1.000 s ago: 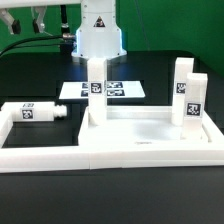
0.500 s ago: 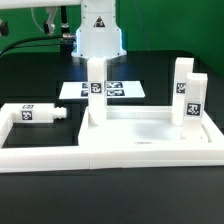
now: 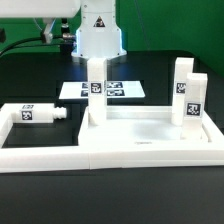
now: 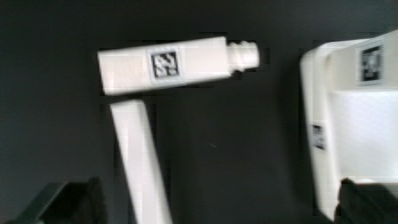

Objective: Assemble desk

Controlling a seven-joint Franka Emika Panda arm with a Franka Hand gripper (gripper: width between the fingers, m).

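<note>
Table (image 3: 30, 60): black, fills the lower part of the exterior view.

Rail (image 3: 40, 157): white, runs along the lower part of the exterior view and turns up the left edge. Boxes in the work area on those two sides.

Marker board (image 3: 112, 90): lies flat at upper centre, behind the desk parts, just in front of the white robot base (image 3: 100, 35).

Desk top (image 3: 140, 128): sits at centre and right of the exterior view, just behind the front stretch of rail. Shows in the wrist view too, as a white rimmed edge (image 4: 317, 100).

Upright legs: three, standing on the desk top. One at centre (image 3: 95, 85), two close together at right (image 3: 181, 82) and (image 3: 193, 100).

Lying leg (image 3: 33, 113): rests flat at middle left of the exterior view, inside the rail's corner, peg end pointing toward the desk top but apart from it. In the wrist view (image 4: 169, 65) lies across one end of the rail (image 4: 139, 160).

Gripper (image 4: 217, 200): spread wide, with dark fingertips (image 4: 68, 200) far apart. Holds nothing, touches nothing. Hangs above the lying leg and rail. Shows partly at the top left of the exterior view.
</note>
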